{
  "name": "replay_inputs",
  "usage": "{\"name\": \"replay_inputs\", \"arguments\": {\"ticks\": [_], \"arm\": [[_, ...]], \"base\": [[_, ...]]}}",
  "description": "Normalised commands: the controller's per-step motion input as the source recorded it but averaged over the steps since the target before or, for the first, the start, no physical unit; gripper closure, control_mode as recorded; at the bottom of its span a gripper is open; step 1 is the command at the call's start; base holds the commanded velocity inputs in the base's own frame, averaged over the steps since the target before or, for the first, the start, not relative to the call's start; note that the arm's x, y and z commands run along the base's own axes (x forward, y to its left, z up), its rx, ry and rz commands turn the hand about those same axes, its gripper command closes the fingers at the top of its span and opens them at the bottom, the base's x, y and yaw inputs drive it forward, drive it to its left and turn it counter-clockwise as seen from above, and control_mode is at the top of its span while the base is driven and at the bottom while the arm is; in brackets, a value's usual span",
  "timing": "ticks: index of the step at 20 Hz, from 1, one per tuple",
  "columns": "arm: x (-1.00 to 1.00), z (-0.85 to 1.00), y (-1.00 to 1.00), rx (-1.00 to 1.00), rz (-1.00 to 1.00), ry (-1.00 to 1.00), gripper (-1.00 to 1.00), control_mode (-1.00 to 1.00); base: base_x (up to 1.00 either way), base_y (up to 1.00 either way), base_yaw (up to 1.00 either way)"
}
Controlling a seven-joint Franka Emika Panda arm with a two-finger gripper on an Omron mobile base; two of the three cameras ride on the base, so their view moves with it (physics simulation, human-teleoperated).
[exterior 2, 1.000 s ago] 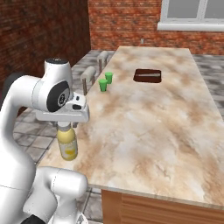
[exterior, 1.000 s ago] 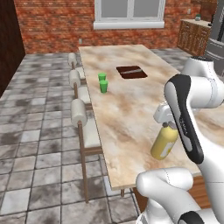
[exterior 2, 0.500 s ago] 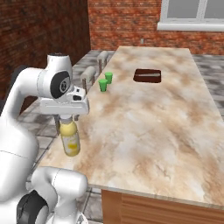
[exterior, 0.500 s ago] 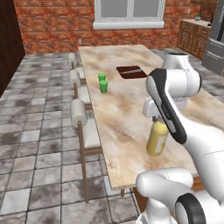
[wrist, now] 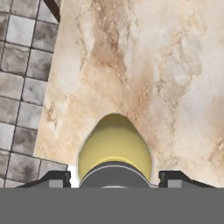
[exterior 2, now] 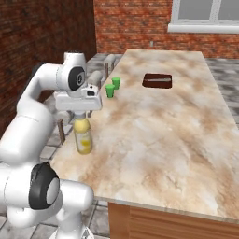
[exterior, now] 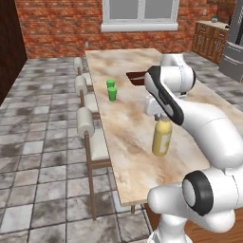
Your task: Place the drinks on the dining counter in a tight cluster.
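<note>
The yellow juice bottle with a grey cap stands upright near the stool-side edge of the dining counter. My gripper is shut on its neck from above. From the other side, the same bottle hangs under the gripper over the marbled counter top. Looking down along the gripper, I see the bottle's yellow shoulder and grey cap between the dark fingertips. Whether its base touches the stone I cannot tell.
Two small green cups stand farther along the counter. Past them lies a dark brown inset. Cushioned stools line the counter's side above a grey tiled floor.
The arm has carried the yellow juice bottle farther along the counter, toward the green cups. The cups and the views have stayed put.
</note>
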Motion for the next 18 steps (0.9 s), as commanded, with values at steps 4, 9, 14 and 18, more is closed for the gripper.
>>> {"name": "replay_inputs", "arguments": {"ticks": [4,9,14,18], "arm": [[0.90,-0.47,0.00,0.00,0.00,-0.06,1.00,-1.00],[0.68,-0.44,0.00,0.00,0.00,0.00,1.00,-1.00],[0.26,-0.40,-0.02,0.00,0.00,0.00,1.00,-1.00],[0.00,-0.35,-0.01,0.00,0.00,0.00,1.00,-1.00]], "base": [[0.00,0.00,0.00],[0.00,0.00,0.00],[0.00,0.00,0.00],[0.00,0.00,0.00]]}}
